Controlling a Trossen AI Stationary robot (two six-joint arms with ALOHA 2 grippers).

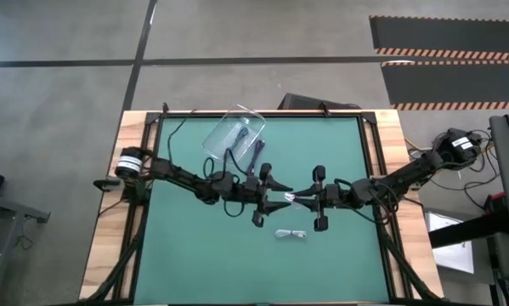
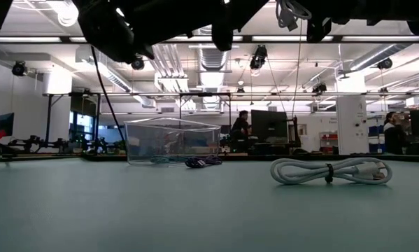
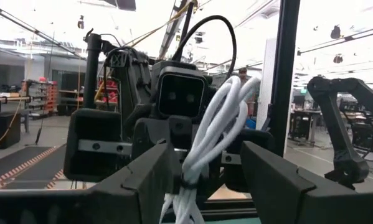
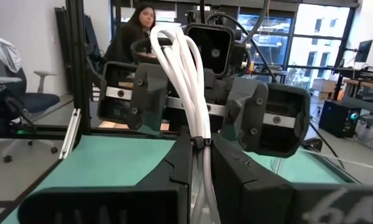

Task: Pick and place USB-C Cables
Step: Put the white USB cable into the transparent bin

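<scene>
Nearest the front edge, a loose white cable is lying bundled on the green surface and is touching neither arm. At 12 o'clock from it, above the middle of the surface, the two arms are meeting tip to tip. The right gripper is reaching in from 3 o'clock with its fingers clamped on the held white cable, and it is carrying that bundle clear of the surface. The left gripper is reaching in from 9 o'clock, and its fingers are standing apart on either side of the same bundle without pinching it. Farther back, at 11 o'clock from the grippers, a dark cable is lying on the surface just beside a clear box, which is sitting near the far edge.
</scene>
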